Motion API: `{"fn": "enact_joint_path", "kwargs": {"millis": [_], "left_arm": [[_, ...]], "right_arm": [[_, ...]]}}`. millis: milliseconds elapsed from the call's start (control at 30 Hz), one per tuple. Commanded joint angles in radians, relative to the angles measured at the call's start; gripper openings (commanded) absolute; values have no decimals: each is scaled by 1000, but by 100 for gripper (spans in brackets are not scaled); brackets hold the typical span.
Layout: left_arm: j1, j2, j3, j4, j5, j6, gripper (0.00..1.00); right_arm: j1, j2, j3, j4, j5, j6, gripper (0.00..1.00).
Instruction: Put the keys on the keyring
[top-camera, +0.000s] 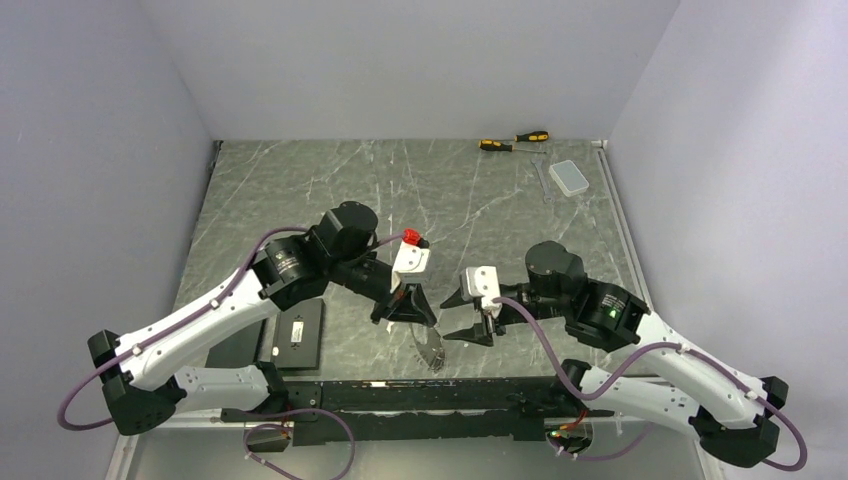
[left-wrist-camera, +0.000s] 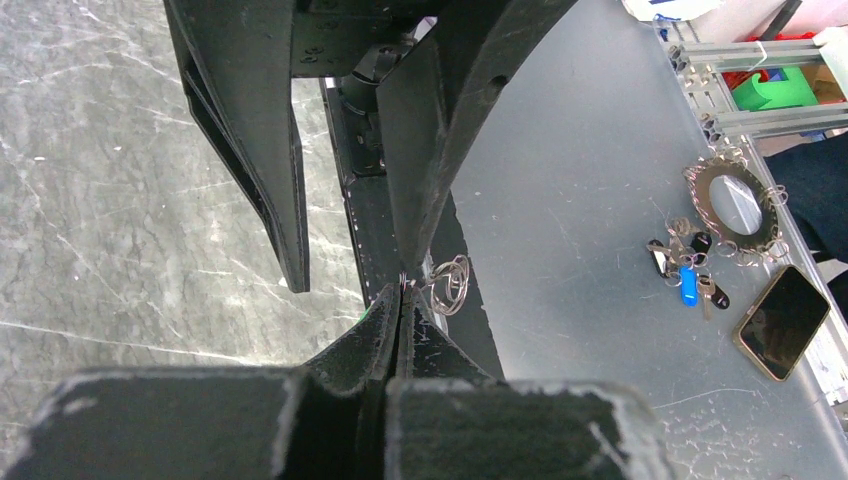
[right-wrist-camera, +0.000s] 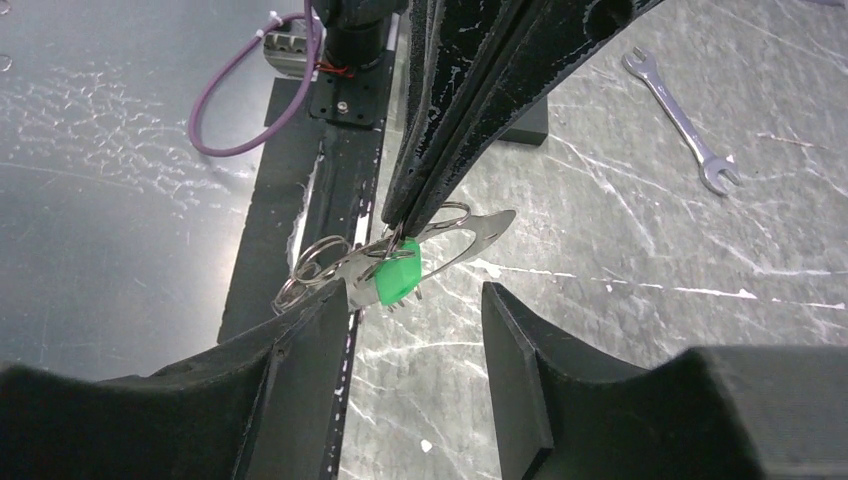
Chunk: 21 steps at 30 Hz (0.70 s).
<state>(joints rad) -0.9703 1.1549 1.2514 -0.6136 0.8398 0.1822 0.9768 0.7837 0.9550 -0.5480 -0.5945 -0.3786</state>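
The keyring (top-camera: 430, 347), a thin grey ring with a toothed rim, hangs below my left gripper (top-camera: 408, 308), which is shut on its edge. In the right wrist view the keyring (right-wrist-camera: 455, 232) is seen almost edge-on under the pinched left fingertips (right-wrist-camera: 405, 205). A tiny key with a bright green head (right-wrist-camera: 395, 280) dangles just below it among small wire loops (right-wrist-camera: 312, 264). My right gripper (right-wrist-camera: 415, 335) stands open just short of the key, nothing between its fingers. In the left wrist view the left gripper (left-wrist-camera: 403, 292) is pressed shut, wire loops (left-wrist-camera: 450, 283) beside its tips.
Yellow-and-black screwdrivers (top-camera: 513, 141), a clear box (top-camera: 571, 178) and a silver wrench (right-wrist-camera: 680, 120) lie at the back right. A flat black box (top-camera: 297, 335) sits by the left arm. Off the table's near edge lie another toothed ring (left-wrist-camera: 737, 200), several keys and a phone (left-wrist-camera: 785, 320).
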Motion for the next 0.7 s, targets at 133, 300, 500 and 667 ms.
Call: {"fn": "enact_joint_path", "kwargs": {"millis": [133,300,500,667], "left_arm": [[-2,-41,-33,141,-113,-55,0],[-2,-82,-114,268,-122,-116,0],[-2,-115,-165,323,-172,-143,0],[-2,-127,-204,410,-184,-176,0]], "right_arm": [[-1,-92,-107,202,207,196,56],[-2,-256,-279,414,401,388,54],[-1,-373,-380,505,437,474,43],[-1,-375,-425,557,413,507,38]]}}
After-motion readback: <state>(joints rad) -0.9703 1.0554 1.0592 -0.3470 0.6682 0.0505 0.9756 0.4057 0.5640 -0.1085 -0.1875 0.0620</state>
